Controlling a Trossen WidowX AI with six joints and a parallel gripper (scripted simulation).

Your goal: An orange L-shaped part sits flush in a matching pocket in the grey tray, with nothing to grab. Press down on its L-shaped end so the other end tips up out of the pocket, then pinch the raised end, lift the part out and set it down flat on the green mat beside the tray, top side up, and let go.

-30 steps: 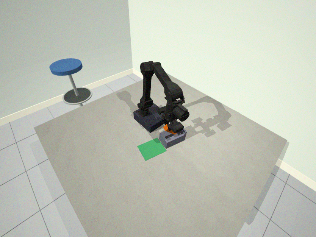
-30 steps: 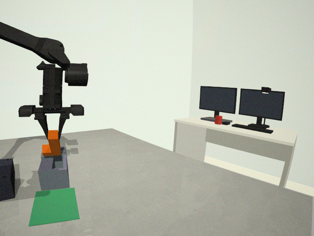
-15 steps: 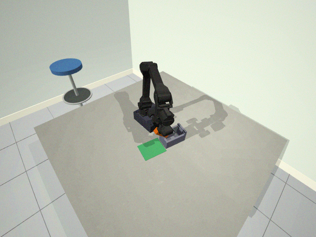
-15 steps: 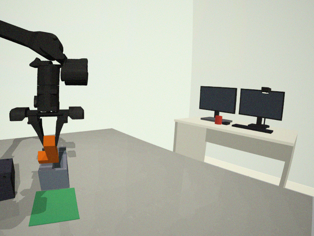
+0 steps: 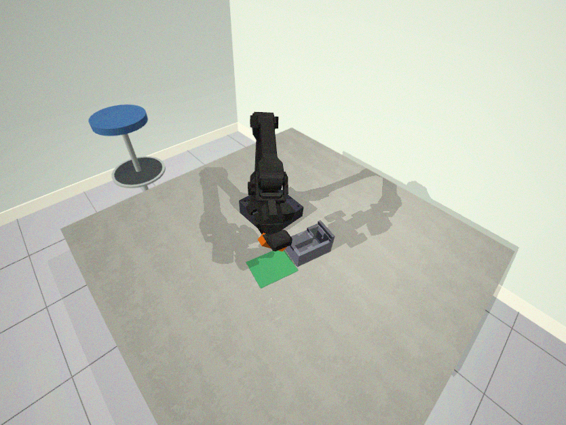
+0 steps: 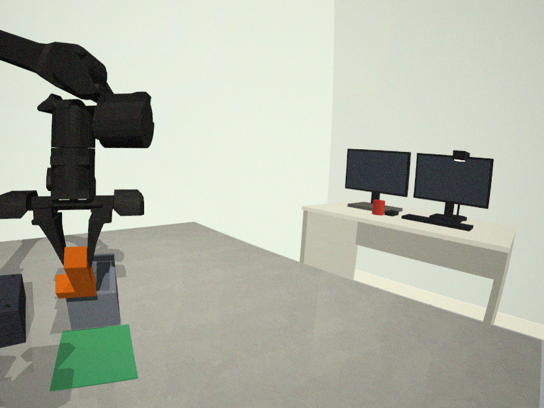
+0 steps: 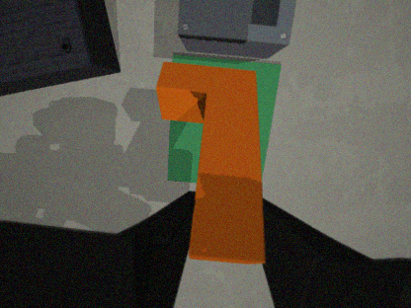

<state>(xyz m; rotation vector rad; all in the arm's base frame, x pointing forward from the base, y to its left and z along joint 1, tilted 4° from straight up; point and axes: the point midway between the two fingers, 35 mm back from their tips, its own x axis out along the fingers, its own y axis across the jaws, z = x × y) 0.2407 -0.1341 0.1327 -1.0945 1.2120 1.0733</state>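
My gripper point(image 6: 77, 263) point(image 7: 224, 202) is shut on the orange L-shaped part point(image 5: 262, 239) point(image 6: 80, 283) point(image 7: 229, 133), pinching its long arm near the plain end. The part is tilted, with the held end up and the L-shaped end lower. It hangs in the air over the green mat point(image 5: 271, 271) point(image 6: 96, 360) point(image 7: 268, 99), near the tray. The grey tray point(image 5: 311, 256) point(image 6: 96, 311) point(image 7: 212, 20) stands beside the mat with its pocket empty. In the top view the gripper hides much of the part.
The dark arm base point(image 5: 292, 214) point(image 6: 10, 307) point(image 7: 40, 44) stands close to the tray and mat. A blue stool point(image 5: 119, 119) stands off the table. A desk point(image 6: 408, 223) with two monitors and a red mug point(image 6: 378, 207) is in the background.
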